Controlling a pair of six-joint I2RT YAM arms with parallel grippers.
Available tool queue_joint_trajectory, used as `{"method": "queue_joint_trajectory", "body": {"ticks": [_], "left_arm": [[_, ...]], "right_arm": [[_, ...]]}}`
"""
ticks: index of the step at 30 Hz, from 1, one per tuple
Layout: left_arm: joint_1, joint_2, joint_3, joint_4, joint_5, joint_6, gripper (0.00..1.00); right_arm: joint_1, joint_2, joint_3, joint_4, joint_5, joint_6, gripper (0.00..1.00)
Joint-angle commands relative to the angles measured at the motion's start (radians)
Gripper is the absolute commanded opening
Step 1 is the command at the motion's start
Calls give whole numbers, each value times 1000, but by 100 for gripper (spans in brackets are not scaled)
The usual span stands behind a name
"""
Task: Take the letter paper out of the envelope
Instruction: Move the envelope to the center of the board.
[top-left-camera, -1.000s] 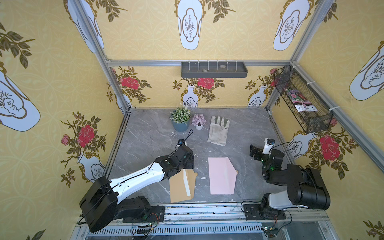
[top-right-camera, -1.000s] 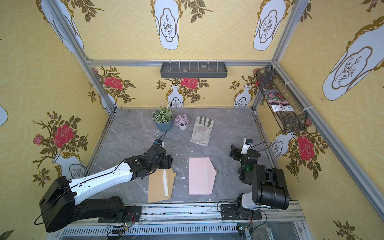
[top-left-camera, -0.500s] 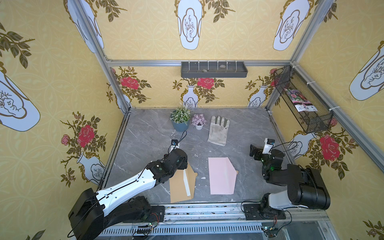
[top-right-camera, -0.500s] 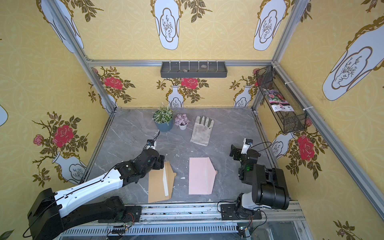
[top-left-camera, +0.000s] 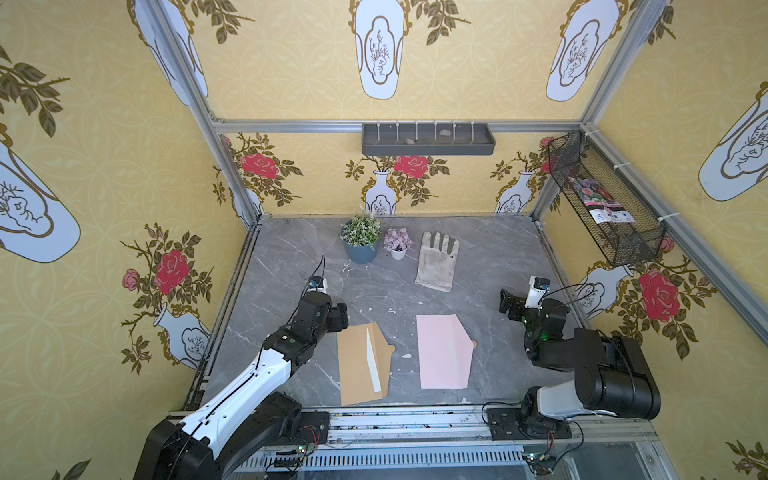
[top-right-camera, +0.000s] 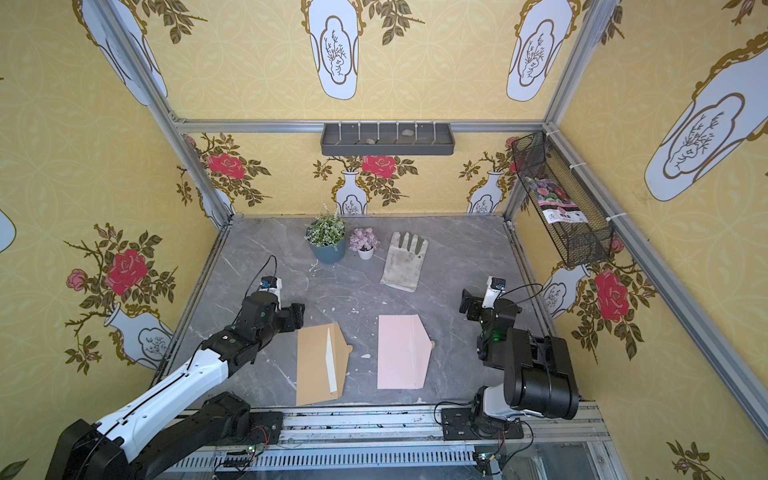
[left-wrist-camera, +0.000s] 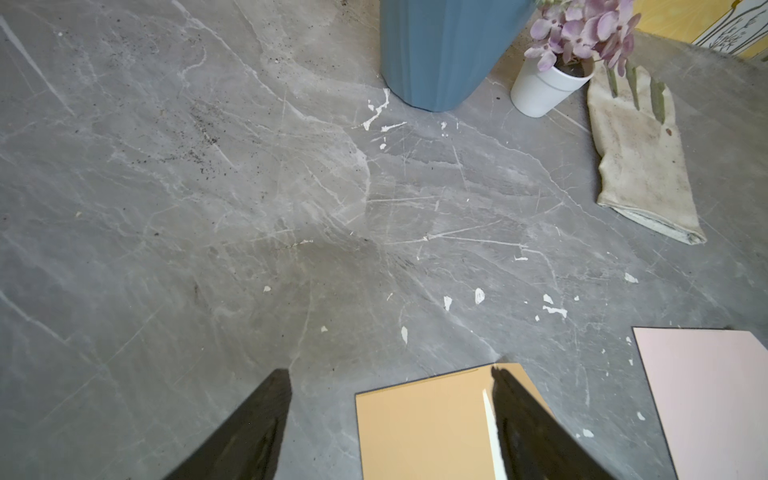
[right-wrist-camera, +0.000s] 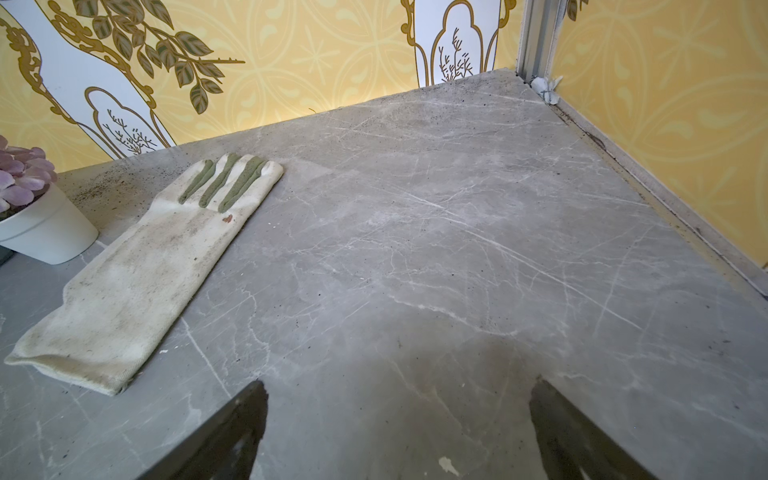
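Overhead view of a grey marble desk (top-left-camera: 490, 257) inside a yellow-papered booth, with two robot arms mounted at its near edge. A brown envelope (top-left-camera: 357, 370) lies flat at about 6 o'clock on the desk. Its long axis runs from 12 to 6 and its open flap points toward 3 o'clock. A thin white sliver of letter paper (top-left-camera: 372, 361) shows along the flap fold, also running 12 to 6.

The left tool (top-left-camera: 340, 318) hovers just beside the envelope's far left corner, so the paper lies close by at roughly 5 o'clock from it. Its fingers stand apart and hold nothing. In the left wrist view one finger (left-wrist-camera: 528, 432) overlaps the envelope's edge beside the white sliver.

The right tool (top-left-camera: 510, 304) sits at 3 o'clock, well apart from the brown envelope, spread wide over bare desk and empty. A pink envelope (top-left-camera: 442, 353) lies between it and the brown one. The left arm is clearly nearer and looks best placed to reach the paper.
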Motion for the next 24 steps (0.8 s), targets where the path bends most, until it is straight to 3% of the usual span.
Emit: {"method": "queue_joint_trajectory", "body": {"ticks": [1, 5, 8, 11, 14, 16, 18, 21, 24], "left_arm": [[33, 64, 9, 99, 26, 67, 82], [91, 193, 24, 171, 54, 82, 83], [104, 287, 37, 228, 123, 89, 84], [104, 358, 67, 228, 147, 97, 85], [104, 386, 81, 226, 158, 93, 84], [104, 375, 76, 233, 160, 95, 84], [104, 349, 62, 236, 143, 100, 84], [104, 307, 38, 243, 92, 102, 84], [104, 273, 21, 241, 68, 106, 84]], "right_arm": [[0, 2, 4, 49, -6, -1, 98], [8, -6, 15, 32, 1, -1, 98], [118, -91, 227, -402, 50, -103, 98], [408, -121, 396, -600, 226, -216, 98], [726, -74, 632, -837, 435, -246, 97], [897, -2, 792, -1015, 568, -183, 98], [999, 67, 916, -1187, 598, -40, 98], [1065, 98, 940, -1271, 478, 206, 98], [1115, 36, 827, -1169, 384, 326, 99]]}}
